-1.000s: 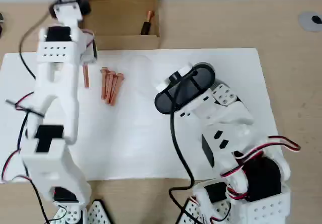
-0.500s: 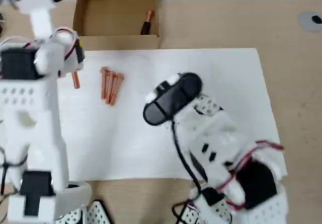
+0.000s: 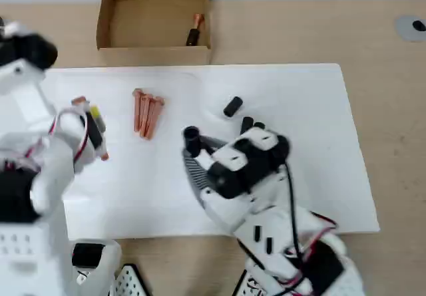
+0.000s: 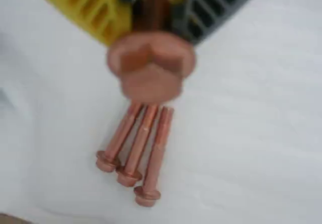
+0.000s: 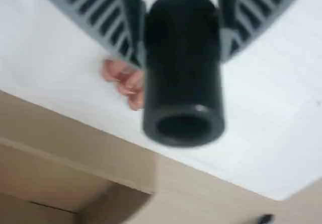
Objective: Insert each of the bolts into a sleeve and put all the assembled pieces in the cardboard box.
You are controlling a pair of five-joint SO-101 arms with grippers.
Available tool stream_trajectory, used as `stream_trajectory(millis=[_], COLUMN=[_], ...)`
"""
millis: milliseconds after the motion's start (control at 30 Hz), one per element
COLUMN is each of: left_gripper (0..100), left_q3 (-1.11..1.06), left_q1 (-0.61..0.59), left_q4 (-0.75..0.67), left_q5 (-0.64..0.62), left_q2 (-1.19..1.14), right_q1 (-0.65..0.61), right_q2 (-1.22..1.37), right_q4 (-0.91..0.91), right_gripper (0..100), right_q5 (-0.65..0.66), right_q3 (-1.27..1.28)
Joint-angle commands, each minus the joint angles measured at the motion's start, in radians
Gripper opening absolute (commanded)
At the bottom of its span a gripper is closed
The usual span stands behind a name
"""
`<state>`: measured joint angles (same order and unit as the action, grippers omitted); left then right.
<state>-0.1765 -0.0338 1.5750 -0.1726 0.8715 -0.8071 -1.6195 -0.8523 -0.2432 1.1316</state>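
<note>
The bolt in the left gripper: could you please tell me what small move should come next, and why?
Probably swing the bolt toward the sleeve and line its tip up with the bore. The left gripper holds the bolt, the right gripper the sleeve, and they are apart.

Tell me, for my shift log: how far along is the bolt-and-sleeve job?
Done: one assembled piece lies in the cardboard box. In hand: the left hand grips a bolt, the right hand a black sleeve, not yet joined. Left: three bolts and loose sleeves on the white sheet.
</note>
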Motion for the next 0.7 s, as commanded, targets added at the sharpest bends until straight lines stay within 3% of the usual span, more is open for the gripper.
stream_trajectory(millis=[0,300,533,667], left_gripper=[2,1,1,1], left_q3=[-0.149,-0.453,-0.733,-0.842], left_q1=[0.011,0.006,0.011,0.052], left_q4=[-0.066,-0.373,-0.628,-0.661], left_q5=[-0.014,-0.017,-0.018,-0.018], left_q2=[0.154,0.473,0.736,0.835], right_q1=[-0.054,-0.191,-0.197,-0.197], right_q2=[-0.051,-0.051,-0.053,-0.058], right_q4=[0.170,0.448,0.466,0.468], right_gripper=[1.1,1.1,1.1,1.1], right_q5=[-0.008,0.118,0.114,0.114], right_q3=[0.154,0.446,0.492,0.526])
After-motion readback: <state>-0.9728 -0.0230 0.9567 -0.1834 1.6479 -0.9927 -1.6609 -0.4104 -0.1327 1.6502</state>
